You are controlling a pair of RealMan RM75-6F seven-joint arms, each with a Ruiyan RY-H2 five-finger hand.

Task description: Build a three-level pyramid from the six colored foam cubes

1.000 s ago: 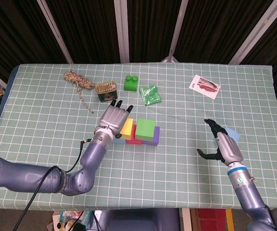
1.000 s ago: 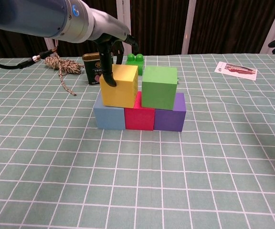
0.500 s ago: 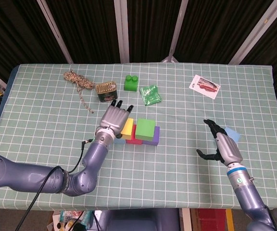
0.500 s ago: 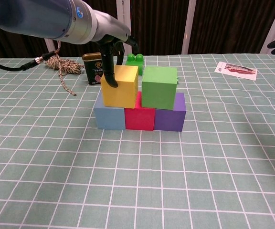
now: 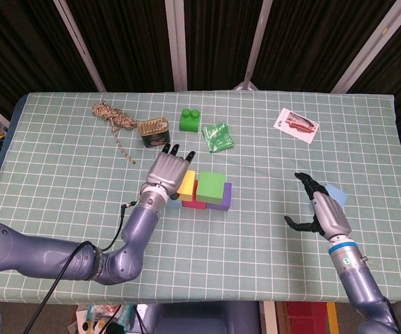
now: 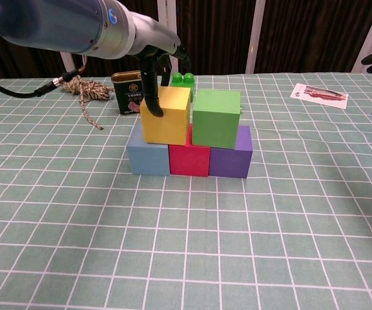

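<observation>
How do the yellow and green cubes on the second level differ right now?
The yellow cube has the left hand on it, thumb on its front face, fingers behind it; the green cube stands untouched. Yellow rests over the blue cube and red cube; green over red and the purple cube. Both look alike in size and sit upright.

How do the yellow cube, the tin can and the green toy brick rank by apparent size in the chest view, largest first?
1. yellow cube
2. tin can, partly hidden by the left hand
3. green toy brick
The can and brick sit farther back, so true sizes stay unsure.
</observation>
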